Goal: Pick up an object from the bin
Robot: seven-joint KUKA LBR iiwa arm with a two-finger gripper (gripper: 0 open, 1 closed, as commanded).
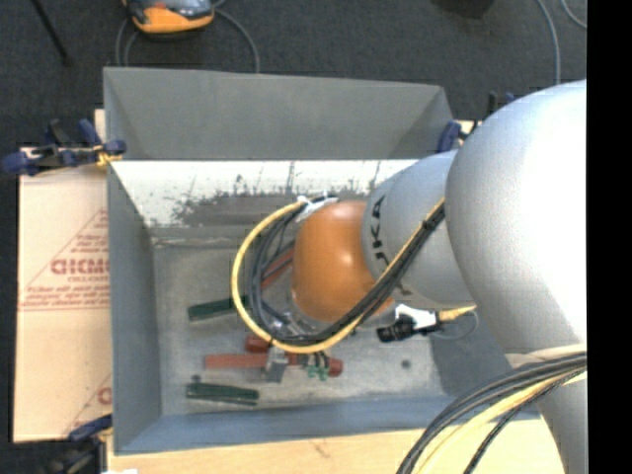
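Observation:
My gripper (277,362) pokes out below the orange wrist cover, low over the front middle of the bin floor. A red-brown flat strip (233,361) lies right against its left side, and a small red-brown piece (259,345) sits just above that. A small green thing (318,370) and a red bit (335,366) lie close on its right. Whether any of them is gripped is hidden by the wrist.
A dark green strip (211,310) lies further back on the left. Another dark green strip (222,394) lies by the front wall. The arm, its orange cover and looping cables hide the bin's middle and right.

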